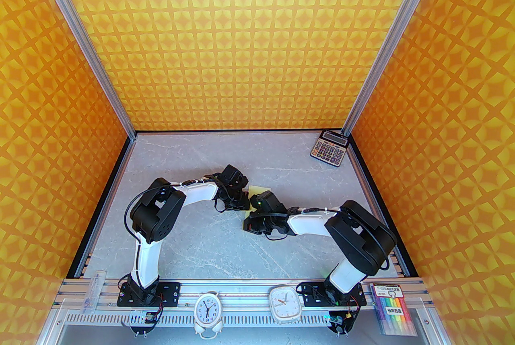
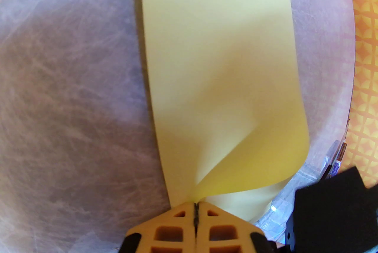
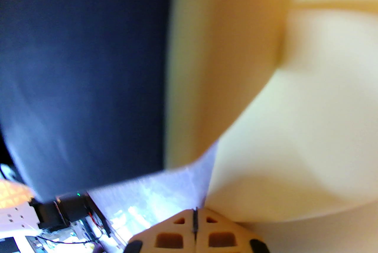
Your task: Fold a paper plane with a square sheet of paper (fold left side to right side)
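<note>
The left tool pinches a curled thin pale yellow square paper sheet. The right tool pinches it too.

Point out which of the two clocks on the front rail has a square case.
The right clock: its white case is a rounded square, while the left clock has a round face and case.
</note>
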Robot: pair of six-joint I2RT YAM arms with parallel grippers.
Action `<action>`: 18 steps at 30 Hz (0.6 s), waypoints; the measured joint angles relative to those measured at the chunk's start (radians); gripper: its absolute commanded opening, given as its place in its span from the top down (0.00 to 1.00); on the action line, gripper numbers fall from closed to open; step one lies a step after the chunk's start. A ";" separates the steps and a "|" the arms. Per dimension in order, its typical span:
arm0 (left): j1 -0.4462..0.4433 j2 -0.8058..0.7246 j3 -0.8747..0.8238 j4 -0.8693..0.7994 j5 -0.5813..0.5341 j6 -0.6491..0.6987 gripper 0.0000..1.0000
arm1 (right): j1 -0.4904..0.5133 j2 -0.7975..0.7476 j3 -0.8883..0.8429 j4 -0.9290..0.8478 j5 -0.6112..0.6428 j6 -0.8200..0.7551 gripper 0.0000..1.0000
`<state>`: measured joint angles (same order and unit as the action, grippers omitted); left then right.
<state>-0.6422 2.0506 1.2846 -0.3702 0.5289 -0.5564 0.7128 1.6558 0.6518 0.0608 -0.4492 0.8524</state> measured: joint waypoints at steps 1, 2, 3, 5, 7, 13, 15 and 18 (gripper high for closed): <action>0.000 0.000 0.000 0.000 0.000 0.000 1.00 | 0.002 -0.009 0.001 -0.013 0.003 0.000 0.99; 0.000 0.000 0.000 0.000 0.001 0.000 1.00 | 0.005 -0.020 0.001 -0.030 0.008 0.000 0.99; 0.000 0.000 0.000 0.000 0.001 0.000 1.00 | 0.004 -0.031 0.002 -0.046 0.010 -0.001 0.99; 0.000 0.000 0.000 0.000 0.001 0.000 1.00 | 0.000 -0.064 0.005 -0.079 0.018 -0.002 0.99; 0.000 0.000 -0.001 0.000 0.001 0.001 1.00 | -0.015 -0.093 0.016 -0.103 0.024 -0.007 0.98; 0.000 0.000 -0.001 0.000 0.001 0.001 1.00 | -0.090 -0.105 0.074 -0.137 0.032 -0.039 0.99; 0.000 0.000 -0.001 0.000 0.001 0.001 1.00 | -0.112 -0.092 0.078 -0.143 0.032 -0.052 0.99; 0.000 0.000 -0.001 0.000 0.002 0.001 1.00 | -0.133 -0.053 0.084 -0.152 0.031 -0.068 0.99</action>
<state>-0.6422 2.0506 1.2839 -0.3702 0.5304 -0.5556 0.5800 1.6032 0.7361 -0.0914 -0.4179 0.7849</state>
